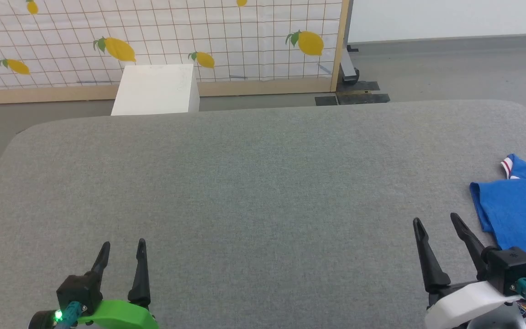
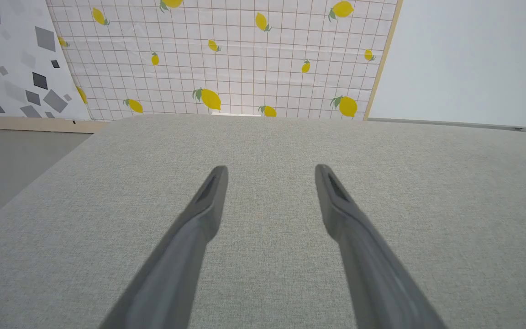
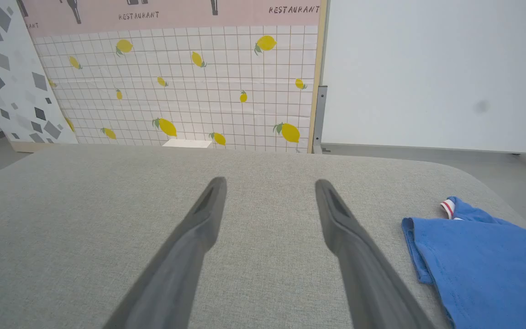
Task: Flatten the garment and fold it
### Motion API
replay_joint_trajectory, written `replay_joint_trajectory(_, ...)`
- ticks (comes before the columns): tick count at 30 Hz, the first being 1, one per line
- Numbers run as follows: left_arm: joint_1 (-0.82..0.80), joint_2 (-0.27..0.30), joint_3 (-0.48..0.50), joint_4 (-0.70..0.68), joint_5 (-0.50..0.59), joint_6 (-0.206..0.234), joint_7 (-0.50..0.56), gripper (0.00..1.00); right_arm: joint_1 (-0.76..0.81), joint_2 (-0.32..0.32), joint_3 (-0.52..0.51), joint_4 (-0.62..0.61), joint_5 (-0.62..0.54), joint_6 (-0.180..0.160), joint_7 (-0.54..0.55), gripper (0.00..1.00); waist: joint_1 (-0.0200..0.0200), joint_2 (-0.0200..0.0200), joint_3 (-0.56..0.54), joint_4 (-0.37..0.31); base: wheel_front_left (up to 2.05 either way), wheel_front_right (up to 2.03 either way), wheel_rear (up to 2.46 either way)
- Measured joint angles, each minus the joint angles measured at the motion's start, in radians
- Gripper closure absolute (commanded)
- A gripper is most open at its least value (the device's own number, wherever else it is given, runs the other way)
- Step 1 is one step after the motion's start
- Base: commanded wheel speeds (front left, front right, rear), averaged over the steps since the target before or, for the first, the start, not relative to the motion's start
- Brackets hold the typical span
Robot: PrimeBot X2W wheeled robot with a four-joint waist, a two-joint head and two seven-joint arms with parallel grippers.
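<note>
The garment (image 1: 521, 208) is a royal-blue jersey lying bunched at the right edge of the grey table (image 1: 254, 192), partly cut off by the frame. A bit of white, red-striped trim shows at its far end. In the right wrist view the garment (image 3: 486, 260) lies to the right of my fingers. My right gripper (image 1: 435, 220) hovers open just left of the garment, apart from it, nothing between its fingers. At the lower left my left gripper (image 1: 123, 246) is open over bare table, far from the garment. Both wrist views show the fingers spread: left gripper (image 2: 270, 170), right gripper (image 3: 270, 183).
A white box (image 1: 155, 89) stands on the floor beyond the table's far edge. Behind it is a lemon-print screen (image 1: 153, 41) in a wooden frame. Grey floor (image 1: 450, 68) lies beyond the table to the far right.
</note>
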Motion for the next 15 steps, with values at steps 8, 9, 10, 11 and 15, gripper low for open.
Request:
replay_joint_trajectory(8,0.0,0.001,-0.004,0.01,0.0,0.0,0.0,0.0,0.003,0.004,0.005,0.001,0.002,0.0,0.0,0.0,0.0,0.0,-0.002,0.0,0.0,0.0,0.0)
replay_joint_trajectory(9,0.0,0.001,-0.005,0.011,0.0,0.0,0.0,0.0,0.003,0.005,0.006,0.001,0.002,0.0,0.0,0.0,0.0,0.0,-0.001,0.0,0.0,0.0,0.0)
replay_joint_trajectory(10,-0.001,0.001,-0.006,0.011,0.0,0.0,0.0,0.0,0.003,0.005,0.007,0.001,0.002,0.0,0.0,0.0,0.0,0.0,-0.001,0.0,0.0,0.0,0.0)
replay_joint_trajectory(11,-0.001,0.002,-0.006,0.012,-0.001,0.0,0.0,0.0,0.003,0.005,0.008,0.001,0.002,0.0,0.0,0.0,0.0,0.0,-0.001,0.0,0.0,0.0,0.0)
replay_joint_trajectory(15,-0.002,0.003,-0.008,0.021,-0.002,0.0,0.001,0.0,0.003,0.006,0.009,0.002,0.002,0.0,0.0,0.0,0.0,0.0,-0.002,0.0,0.0,0.0,0.0)
